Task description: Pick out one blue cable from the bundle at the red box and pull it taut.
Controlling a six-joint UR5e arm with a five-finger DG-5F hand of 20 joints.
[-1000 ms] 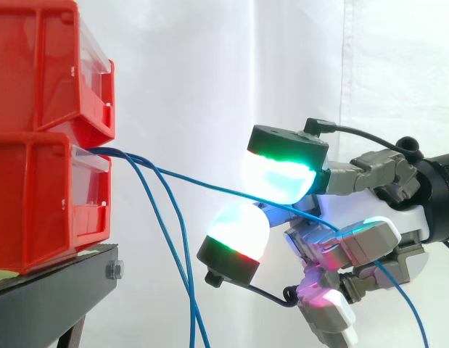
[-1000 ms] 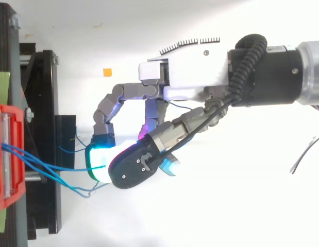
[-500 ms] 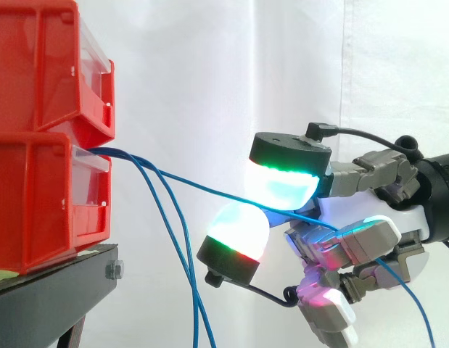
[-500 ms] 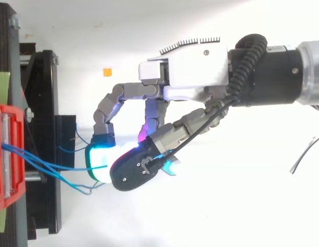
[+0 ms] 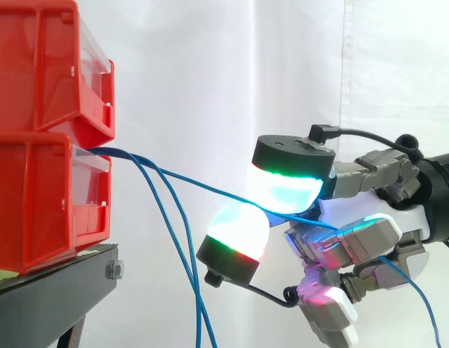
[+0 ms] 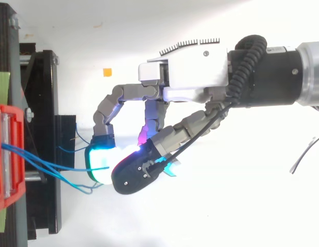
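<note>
1. Shows the hand (image 6: 187, 77) entering from the right, fingers curled and closed on one blue cable (image 5: 202, 187).
2. Places that cable between an upper cyan-green pad (image 5: 282, 190) and a lower white-green-red pad (image 5: 237, 230), then over a curled finger and down towards the right edge.
3. Traces the cable in a nearly straight slope from the lower red bin (image 5: 35, 196) to the hand.
4. Shows the other blue cables (image 5: 182, 261) hanging slack from the same bin, apart from the hand.
5. Sets that bin beneath an upper red bin (image 5: 35, 65), both on the black stand (image 5: 50, 297), before the white curtain (image 5: 209, 72).
</note>
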